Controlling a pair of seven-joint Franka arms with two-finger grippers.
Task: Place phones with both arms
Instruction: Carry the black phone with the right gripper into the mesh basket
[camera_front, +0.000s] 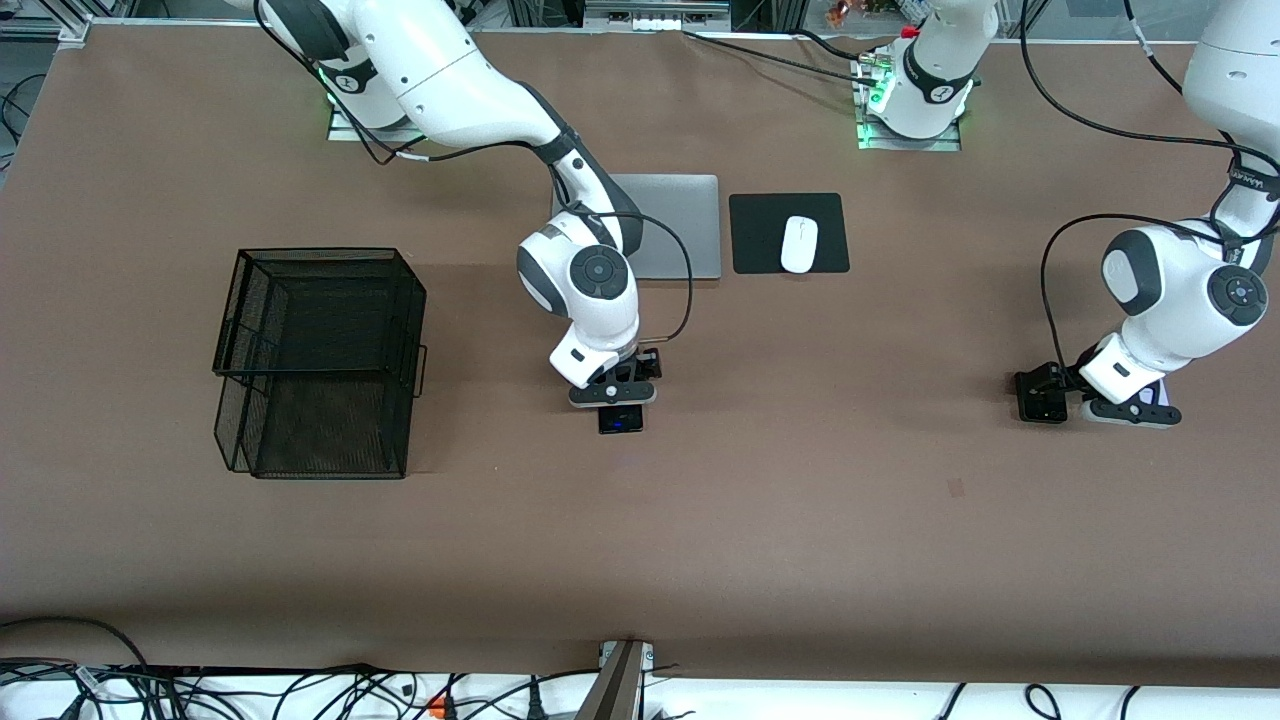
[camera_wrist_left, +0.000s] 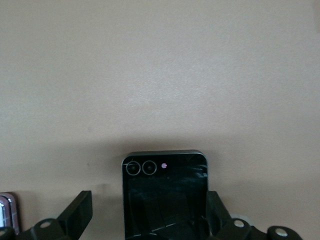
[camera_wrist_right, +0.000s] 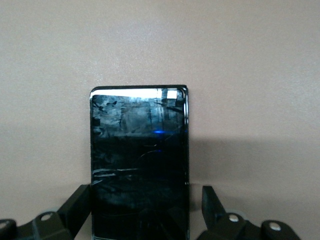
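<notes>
Black and glossy, the long phone (camera_wrist_right: 139, 165) is lying flat on the brown worktop (camera_front: 800, 500) near its middle, showing in the front view as a dark end (camera_front: 620, 420) poking out from under the right tool (camera_front: 613, 395). In the right wrist view the two fingers (camera_wrist_right: 77, 202) are standing apart on either side of the slab, one close against its edge and the other with a sliver of worktop showing between, so the right tool is straddling the phone and not clamped on it.

Toward the left arm's end of the worktop, the small squarish black phone (camera_wrist_left: 165, 192) is lying flat between the spread fingers (camera_wrist_left: 80, 212) of the left tool (camera_front: 1130, 410); one finger is well apart from it and the other is just beside its edge, so this tool is also open and gripping nothing. A pale phone (camera_wrist_left: 6, 212) is showing only as a sliver at the edge of the left wrist view, beside the black one.

Farther from the front camera than the long phone, a grey laptop (camera_front: 670, 225) is lying closed, with a white mouse (camera_front: 799, 244) on a black pad (camera_front: 760, 235) beside it. A black wire basket (camera_front: 320, 360) is standing toward the right arm's end.
</notes>
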